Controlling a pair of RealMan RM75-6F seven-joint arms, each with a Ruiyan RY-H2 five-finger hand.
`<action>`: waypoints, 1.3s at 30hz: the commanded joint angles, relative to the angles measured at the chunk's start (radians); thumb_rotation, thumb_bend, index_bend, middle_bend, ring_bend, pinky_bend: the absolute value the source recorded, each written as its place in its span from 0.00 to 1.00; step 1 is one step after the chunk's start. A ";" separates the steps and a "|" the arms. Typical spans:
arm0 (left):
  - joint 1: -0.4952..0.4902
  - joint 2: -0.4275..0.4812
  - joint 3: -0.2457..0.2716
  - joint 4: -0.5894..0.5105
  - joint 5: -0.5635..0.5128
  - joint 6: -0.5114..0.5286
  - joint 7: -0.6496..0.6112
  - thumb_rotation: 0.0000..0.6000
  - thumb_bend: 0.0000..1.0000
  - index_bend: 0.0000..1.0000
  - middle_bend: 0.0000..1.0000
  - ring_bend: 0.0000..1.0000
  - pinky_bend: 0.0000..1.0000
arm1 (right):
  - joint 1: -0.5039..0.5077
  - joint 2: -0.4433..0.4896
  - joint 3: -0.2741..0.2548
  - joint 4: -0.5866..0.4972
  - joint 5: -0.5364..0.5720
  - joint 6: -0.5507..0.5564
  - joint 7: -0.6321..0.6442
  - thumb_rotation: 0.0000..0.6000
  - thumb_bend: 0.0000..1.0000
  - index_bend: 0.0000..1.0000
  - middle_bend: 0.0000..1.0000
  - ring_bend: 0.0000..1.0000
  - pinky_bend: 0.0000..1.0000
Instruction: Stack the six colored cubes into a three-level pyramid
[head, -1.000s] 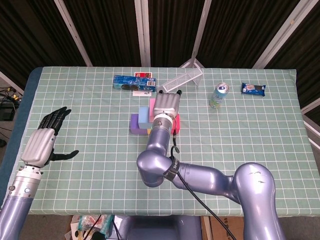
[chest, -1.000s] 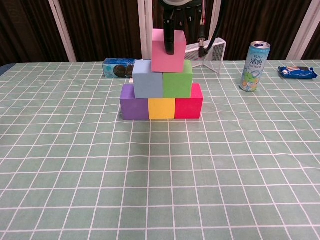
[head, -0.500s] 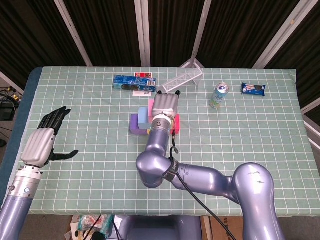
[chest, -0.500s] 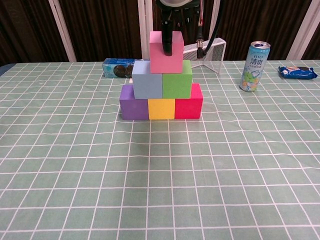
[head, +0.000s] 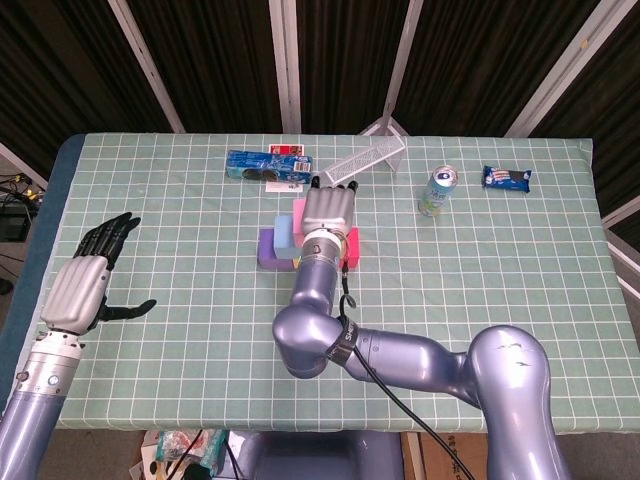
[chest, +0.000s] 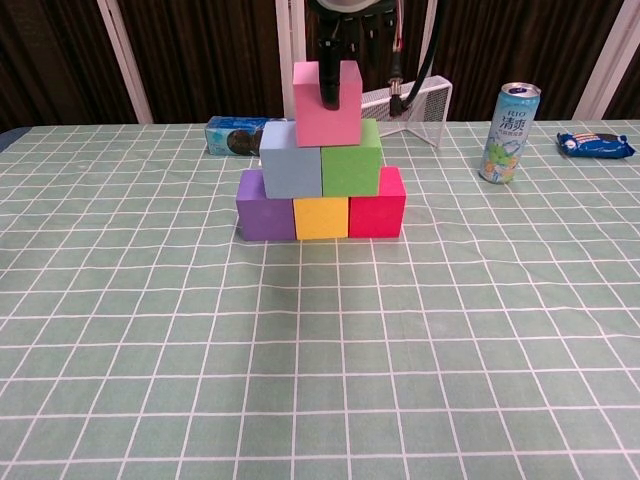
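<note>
On the counter (chest: 320, 380), the purple cube (chest: 264, 206), yellow cube (chest: 320, 217) and red cube (chest: 378, 204) form the bottom row. Blue-grey cube (chest: 290, 160) and green cube (chest: 351, 158) sit above. The right hand (head: 329, 208) grips the pink cube (chest: 327, 103) on top. The left hand (head: 90, 275) hovers with fingers spread wide, holding nothing.

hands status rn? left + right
Left hand: open, holding nothing, off to the table's side.
Right hand: gripping the pink cube on top of the pyramid.
</note>
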 joint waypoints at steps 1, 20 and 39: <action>0.000 0.000 0.000 0.000 0.000 0.000 0.000 1.00 0.15 0.00 0.00 0.00 0.02 | -0.002 0.001 -0.001 -0.004 0.000 0.000 0.003 1.00 0.31 0.00 0.15 0.12 0.11; -0.001 0.004 -0.006 0.007 -0.011 0.001 -0.007 1.00 0.15 0.00 0.00 0.00 0.02 | -0.037 0.061 0.006 -0.158 0.002 0.061 0.019 1.00 0.31 0.00 0.00 0.00 0.10; 0.014 -0.008 -0.001 0.046 0.016 0.030 -0.004 1.00 0.15 0.00 0.00 0.00 0.02 | -0.590 0.510 -0.135 -0.863 -0.355 0.115 0.383 1.00 0.31 0.00 0.00 0.00 0.05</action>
